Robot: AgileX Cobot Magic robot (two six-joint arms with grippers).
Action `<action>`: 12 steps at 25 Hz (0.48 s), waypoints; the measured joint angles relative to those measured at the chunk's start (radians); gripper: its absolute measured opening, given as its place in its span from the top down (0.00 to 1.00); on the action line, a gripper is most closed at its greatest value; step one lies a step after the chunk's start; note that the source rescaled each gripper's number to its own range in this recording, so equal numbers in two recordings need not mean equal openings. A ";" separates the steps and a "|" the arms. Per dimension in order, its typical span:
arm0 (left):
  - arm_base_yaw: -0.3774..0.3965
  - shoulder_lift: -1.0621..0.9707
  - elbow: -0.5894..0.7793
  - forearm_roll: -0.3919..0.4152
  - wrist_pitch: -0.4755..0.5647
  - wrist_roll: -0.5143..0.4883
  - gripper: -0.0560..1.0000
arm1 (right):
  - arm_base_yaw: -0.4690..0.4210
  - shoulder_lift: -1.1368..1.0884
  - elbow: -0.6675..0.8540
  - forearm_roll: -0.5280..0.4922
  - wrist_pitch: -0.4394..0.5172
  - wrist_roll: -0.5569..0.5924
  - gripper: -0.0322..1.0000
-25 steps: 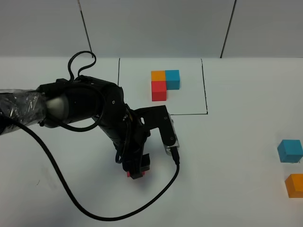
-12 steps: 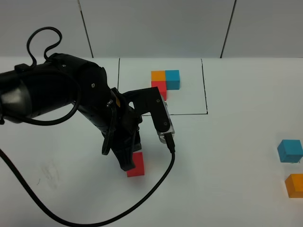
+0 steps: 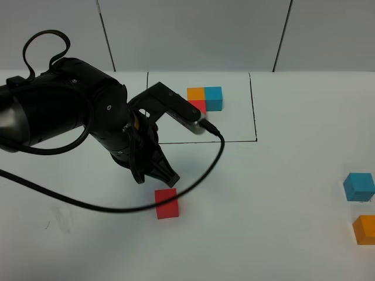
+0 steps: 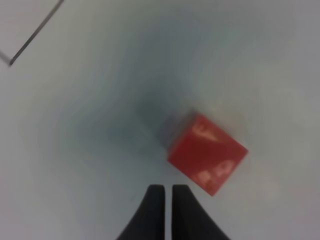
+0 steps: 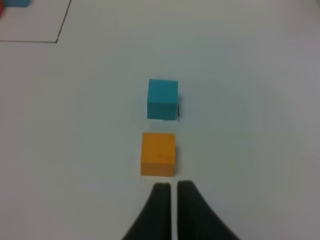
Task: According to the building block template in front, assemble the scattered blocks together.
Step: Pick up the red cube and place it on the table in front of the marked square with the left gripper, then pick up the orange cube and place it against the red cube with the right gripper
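Robotics lab bench. Plain white desk (image 3: pixel 281 246) backed by a bare white panel wall (image 3: pixel 193 35) with dark seams (image 3: pixel 106 35). A bulky black robot arm (image 3: pixel 70 117) hangs over the desk's left half, with a loose black cable (image 3: pixel 105 208) trailing across the top. A thin black rectangle (image 3: pixel 253 105) is drawn at the far edge, with small joined cubes (image 3: pixel 205 98) inside. A red cube (image 3: pixel 167 203) sits toward the near edge, and a blue cube (image 3: pixel 358 186) and an orange cube (image 3: pixel 365 228) by the right edge. Staged test props.

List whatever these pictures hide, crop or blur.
- High view: the template's red cube is partly covered by the left arm.
- High view: the loose orange cube is cut by the right edge.
- Left wrist view: pale marks on the loose red cube are too blurred to read.
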State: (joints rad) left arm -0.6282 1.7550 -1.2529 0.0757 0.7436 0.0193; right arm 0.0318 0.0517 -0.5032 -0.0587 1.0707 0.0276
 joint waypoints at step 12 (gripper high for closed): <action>0.049 0.000 0.000 0.233 0.054 -0.433 0.94 | 0.000 0.000 0.000 0.000 0.000 0.000 0.97</action>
State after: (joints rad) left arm -0.5792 1.7550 -1.2529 0.3084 0.7978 -0.4138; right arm 0.0318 0.0517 -0.5032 -0.0587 1.0707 0.0272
